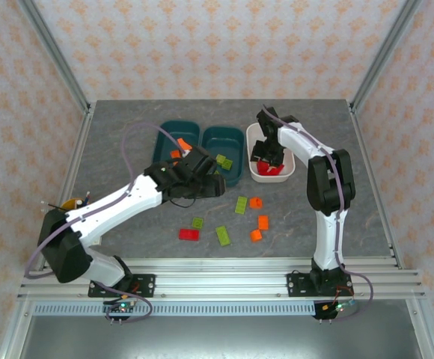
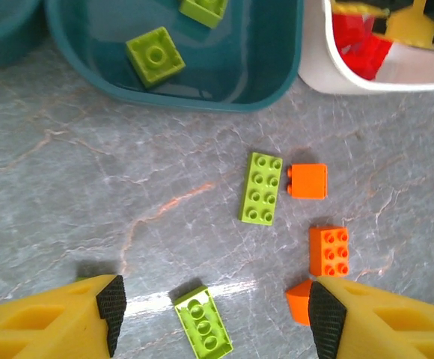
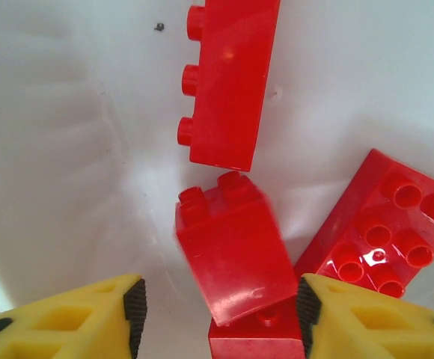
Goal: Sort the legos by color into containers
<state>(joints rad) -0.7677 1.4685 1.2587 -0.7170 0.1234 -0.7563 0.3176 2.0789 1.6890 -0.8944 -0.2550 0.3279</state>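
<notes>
Loose legos, 7 on the surface (image 1: 112, 149), near of the tubs: three green bricks (image 1: 241, 204), three orange bricks (image 1: 263, 222), one red brick (image 1: 188, 234).

Containers, 3 in a far row:
- left teal tub (image 1: 168, 134): two orange visible, near corner hidden by the left arm.
- middle teal tub (image 1: 221, 142): three green.
- white tub (image 1: 251, 153), rightmost: four red, one cut off at the frame edge.

Right fingers (image 3: 136, 314) are spread inside the white tub, with a blurred red lego (image 3: 232, 254) loose between them. Left fingers (image 2: 112, 310) are spread above the surface, gripping nothing.
</notes>
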